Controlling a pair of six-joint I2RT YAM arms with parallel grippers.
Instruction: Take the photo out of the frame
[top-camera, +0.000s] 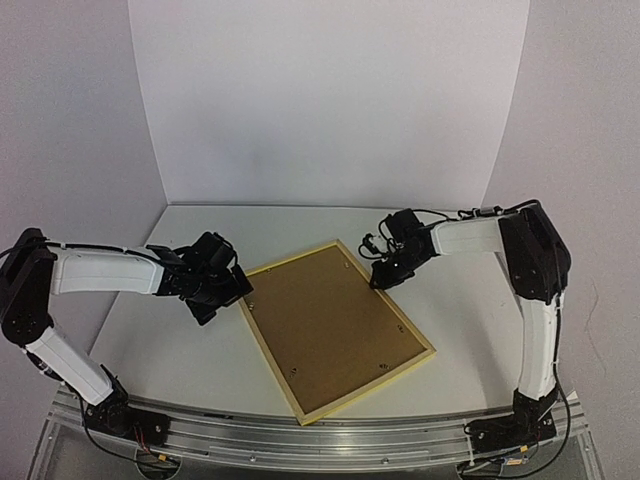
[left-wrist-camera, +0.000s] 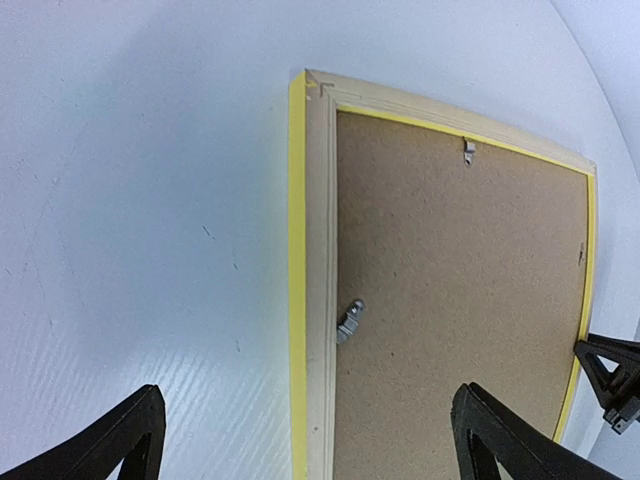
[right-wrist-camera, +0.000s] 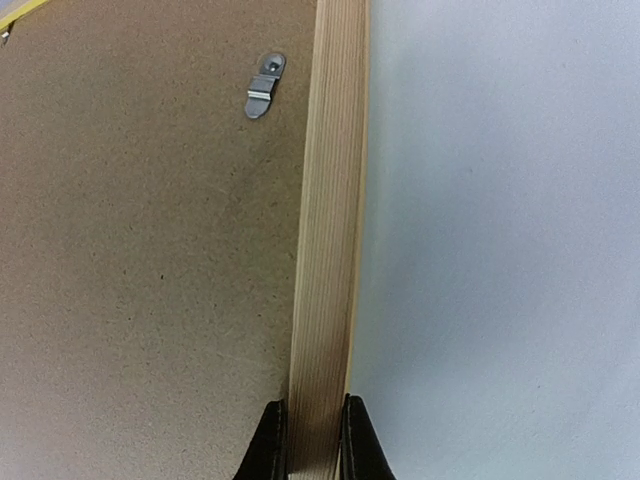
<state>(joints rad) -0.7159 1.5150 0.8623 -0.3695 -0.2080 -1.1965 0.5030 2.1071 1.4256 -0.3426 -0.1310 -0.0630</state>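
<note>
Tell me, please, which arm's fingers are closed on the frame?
The right fingers: they pinch the frame by its wooden rail, one on each side. The left fingers stand wide open, gripping nothing.

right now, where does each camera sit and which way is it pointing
top external: above and behind the bases, looking down at the frame lying back-up on the table; both arms show, left gripper and right gripper at opposite sides.
left wrist: on the left arm, looking down at a frame corner; its open fingers at the bottom.
right wrist: on the right arm, looking along the frame's rail; its fingers pinch it.
shared: all views show the brown backing board.
</note>
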